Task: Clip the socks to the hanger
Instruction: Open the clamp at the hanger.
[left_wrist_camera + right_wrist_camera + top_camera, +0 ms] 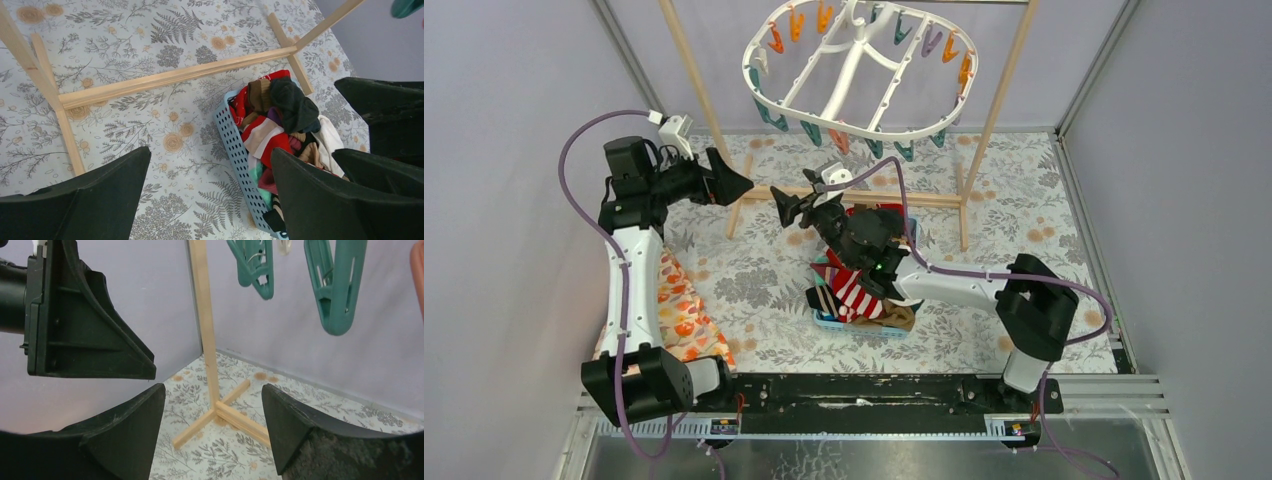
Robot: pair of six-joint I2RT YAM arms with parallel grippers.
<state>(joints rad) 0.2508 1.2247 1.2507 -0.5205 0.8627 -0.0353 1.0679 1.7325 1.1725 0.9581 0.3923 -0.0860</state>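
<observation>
The white oval hanger (849,80) hangs from the wooden frame at the back, with orange, teal and purple pegs round its rim. The socks (859,292) lie piled in a blue perforated basket (861,327). In the left wrist view the socks (280,120) show red, brown, black, white and teal. My left gripper (740,185) is open and empty, held above the mat left of the basket (235,150). My right gripper (786,212) is open and empty, raised over the basket and pointing left. Teal pegs (337,285) hang above my right gripper (212,390). My left gripper (210,152) holds nothing.
The wooden pole frame (864,195) has a base bar and feet on the floral mat; its upright (205,315) stands just ahead of my right gripper. An orange floral cloth (679,310) lies by the left arm. Purple walls close the sides and back.
</observation>
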